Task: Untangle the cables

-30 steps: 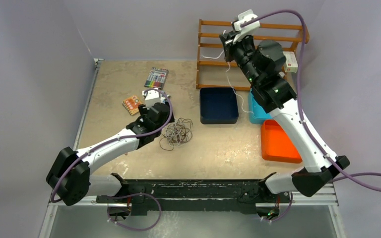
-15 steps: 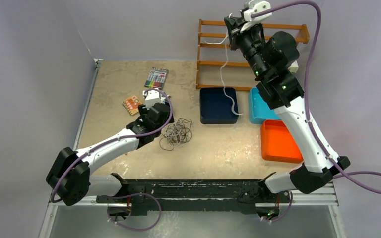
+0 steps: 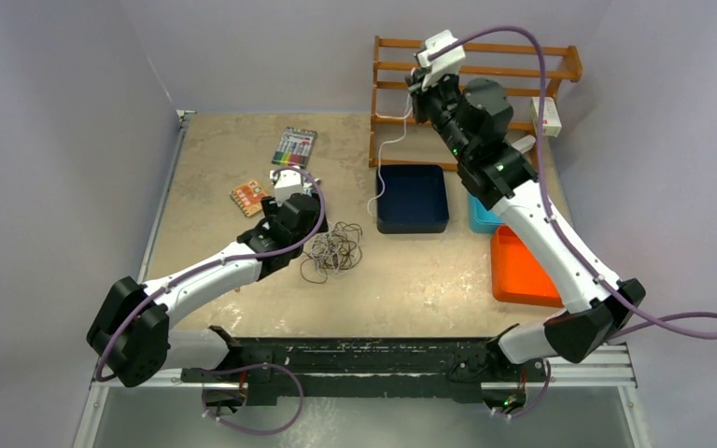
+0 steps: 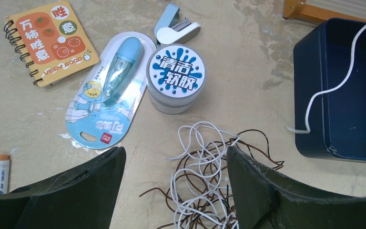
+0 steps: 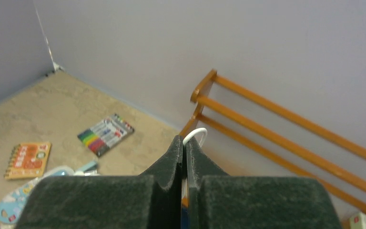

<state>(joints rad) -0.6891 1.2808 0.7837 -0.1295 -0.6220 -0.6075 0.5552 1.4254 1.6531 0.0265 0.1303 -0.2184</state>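
Tabletop [image 3: 215, 168] tangle [image 3: 332, 250] unmoved, raised white cable [image 3: 379, 173] swung left

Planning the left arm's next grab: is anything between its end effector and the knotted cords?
Nothing visible does. The left end effector hangs open beside the tangle of thin white and dark brown cords; the round white lidded tub stands beyond them.

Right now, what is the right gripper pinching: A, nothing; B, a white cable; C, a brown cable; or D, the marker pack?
B: the right gripper is shut on a white cable, whose loop pokes out above its fingertips and whose length hangs down toward the dark blue tray.
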